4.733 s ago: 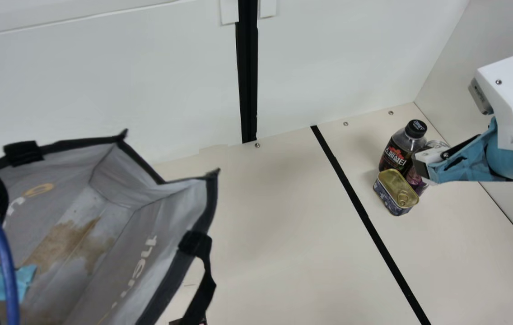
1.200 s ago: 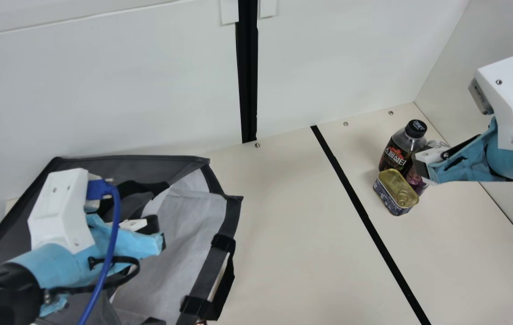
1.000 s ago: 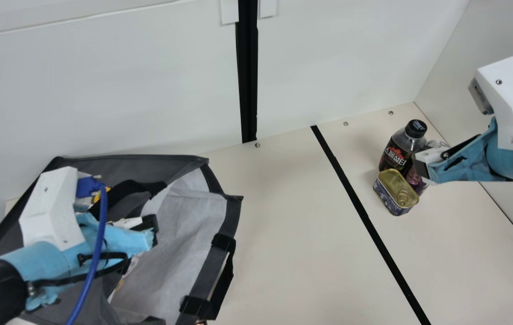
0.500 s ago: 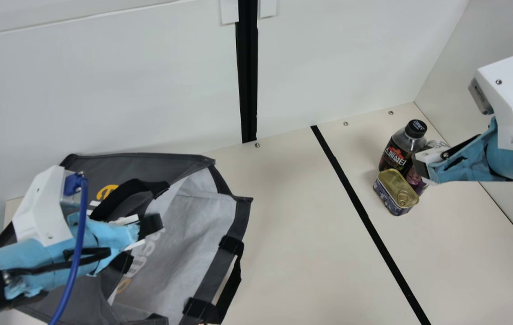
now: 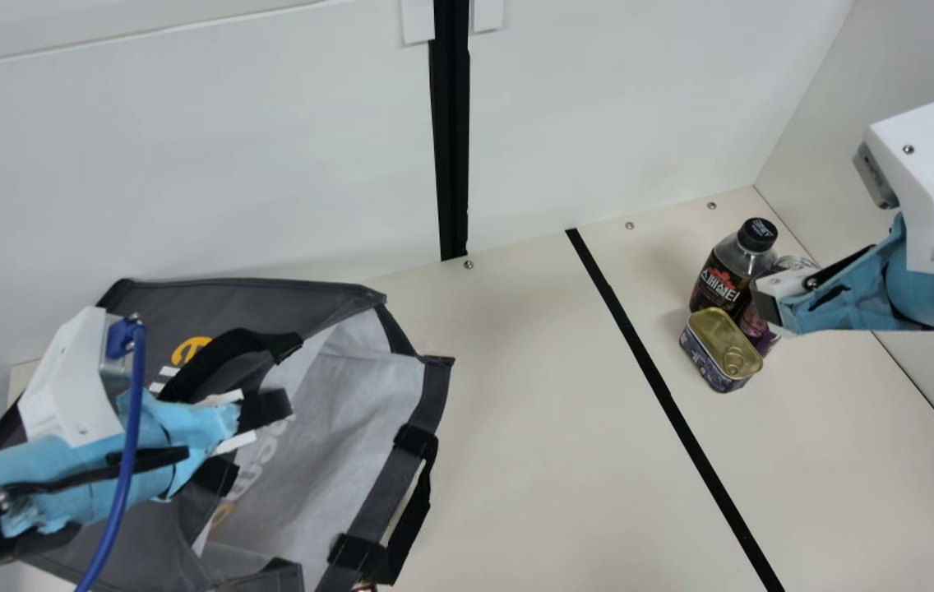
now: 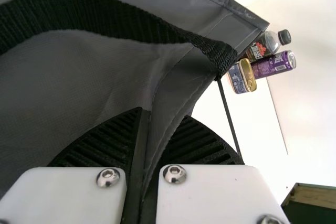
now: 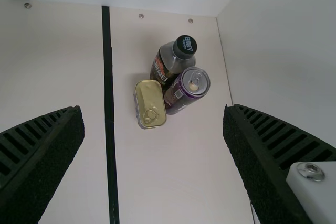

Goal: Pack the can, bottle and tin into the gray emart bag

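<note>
At the left of the main view, we have the gray emart bag [image 5: 352,444] on the cream table [image 5: 557,427], its pale inside showing and a black handle [image 5: 224,362] looped across its dark wall. Over it our left gripper [image 5: 268,409] is closed on the bag; in the left wrist view we see a fold of gray fabric pinched between the ribbed fingers. Farther right, a black line [image 5: 656,378] crosses the table. Beyond it we find the tin [image 5: 718,337], its gold pull-tab lid up, then the bottle [image 5: 718,279], upright and black-capped, then the purple can [image 7: 188,88], upright; all three are grouped close together outside the bag. At the right, our right gripper [image 5: 769,302] is near them, its fingers wide apart and holding nothing.
</note>
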Motion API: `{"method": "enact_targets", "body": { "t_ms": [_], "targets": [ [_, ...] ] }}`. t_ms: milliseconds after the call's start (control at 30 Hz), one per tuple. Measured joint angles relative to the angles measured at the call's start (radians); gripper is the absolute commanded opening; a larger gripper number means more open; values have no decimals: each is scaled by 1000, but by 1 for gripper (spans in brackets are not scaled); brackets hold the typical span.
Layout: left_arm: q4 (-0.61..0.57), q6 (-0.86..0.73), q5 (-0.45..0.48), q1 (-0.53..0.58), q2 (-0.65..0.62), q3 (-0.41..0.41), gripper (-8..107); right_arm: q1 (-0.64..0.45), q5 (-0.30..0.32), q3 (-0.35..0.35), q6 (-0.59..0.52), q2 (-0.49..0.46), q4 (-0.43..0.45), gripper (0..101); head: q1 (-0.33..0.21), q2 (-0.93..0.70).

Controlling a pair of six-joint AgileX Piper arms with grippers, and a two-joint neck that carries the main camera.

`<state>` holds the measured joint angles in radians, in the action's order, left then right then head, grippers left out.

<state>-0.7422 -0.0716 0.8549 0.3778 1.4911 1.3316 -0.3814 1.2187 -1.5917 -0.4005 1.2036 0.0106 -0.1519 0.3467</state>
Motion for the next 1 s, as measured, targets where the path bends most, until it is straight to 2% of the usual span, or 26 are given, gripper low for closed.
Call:
{"method": "enact_targets", "body": {
  "t_ms": [333, 1000],
  "targets": [
    [-19, -21, -16, -9, 8, -26, 10, 0, 0, 0, 0, 0, 0, 91, 0, 2],
    [-26, -33, -21, -11, 19, -28, 10, 0, 0, 0, 0, 0, 0, 91, 0, 0]
  ]
}}
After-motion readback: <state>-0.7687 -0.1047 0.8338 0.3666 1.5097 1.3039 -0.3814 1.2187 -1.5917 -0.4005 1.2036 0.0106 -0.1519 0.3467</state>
